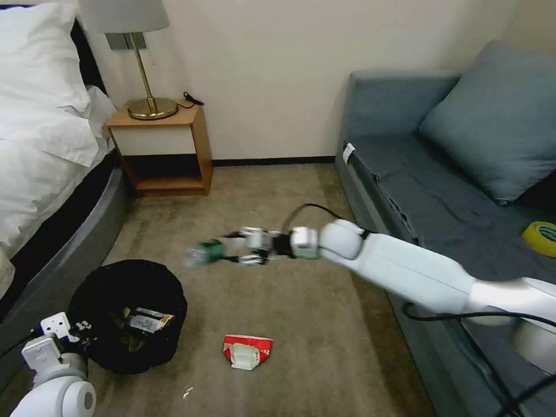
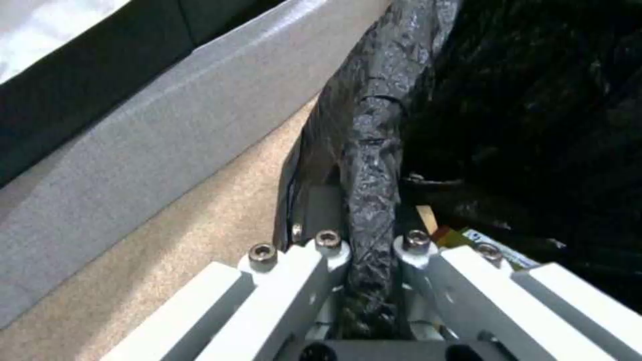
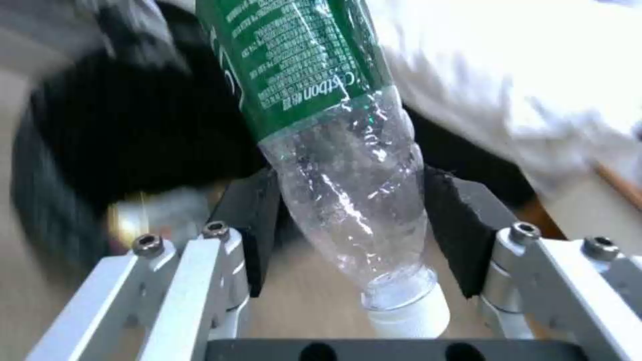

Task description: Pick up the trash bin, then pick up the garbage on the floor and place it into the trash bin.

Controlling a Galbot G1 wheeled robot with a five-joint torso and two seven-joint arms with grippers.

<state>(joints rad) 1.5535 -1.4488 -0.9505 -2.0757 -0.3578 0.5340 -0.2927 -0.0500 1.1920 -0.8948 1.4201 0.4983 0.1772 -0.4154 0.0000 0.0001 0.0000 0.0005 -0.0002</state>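
Right gripper was out over the carpet, arm reaching from the sofa side toward the middle of the floor. It had the green bottle clamped; bottle stuck out past the fingertips toward the bed, up off the floor and blurred in the head view. In the right wrist view the two black pads squeezed the clear neck section of the bottle from both sides, white cap pointing back into the palm, green label end pointing away. Jaws part-closed, only as wide as the bottle.

Left gripper sat low at the near rim of the trash bin, next to the bed frame. Left wrist view: fingers pinched tight on the bin's rim and crinkled black bag, one finger outside the wall, the other inside. Whether the bin was touching the carpet, couldn't tell.

Some litter already lay inside the bin, wrapper visible on top. Red-and-white packet was on the carpet just beside the bin, toward the sofa, not touching it. Bottle was above the floor near the bin's far side, not over the opening.

Yellow tape roll lay on the sofa seat. Nightstand with lamp against the far wall.
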